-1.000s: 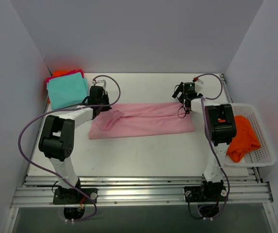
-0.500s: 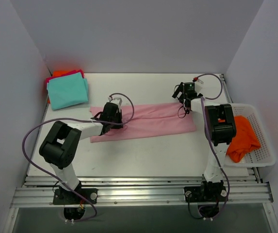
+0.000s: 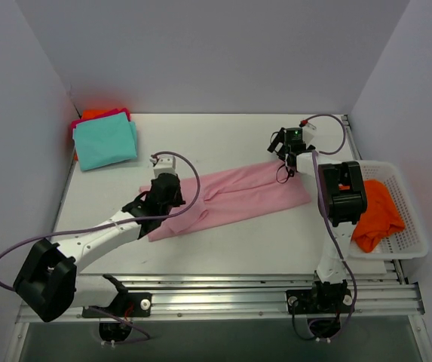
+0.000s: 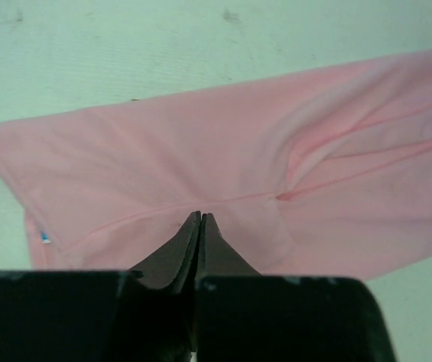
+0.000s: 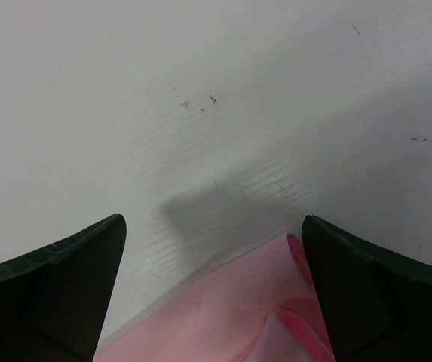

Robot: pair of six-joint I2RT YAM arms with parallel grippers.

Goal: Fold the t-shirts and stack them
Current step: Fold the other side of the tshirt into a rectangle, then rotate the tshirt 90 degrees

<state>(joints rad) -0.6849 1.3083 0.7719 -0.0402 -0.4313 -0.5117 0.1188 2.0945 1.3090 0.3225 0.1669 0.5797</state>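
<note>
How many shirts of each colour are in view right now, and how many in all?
pale pink shirt: 1
teal shirt: 1, atop the stack
magenta shirt: 1, edge under the teal
orange shirts: 2, one in the basket, one edge under the stack
Total: 5

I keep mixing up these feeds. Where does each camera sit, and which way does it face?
Top: fixed above and behind the arms, facing down at the table; left arm and right arm show.
Left wrist: on that arm, facing down past the left jaws, shut on the pink shirt.
Right wrist: on that arm, facing down between the open right jaws at table and shirt corner.
Shared: all show the pink shirt.
</note>
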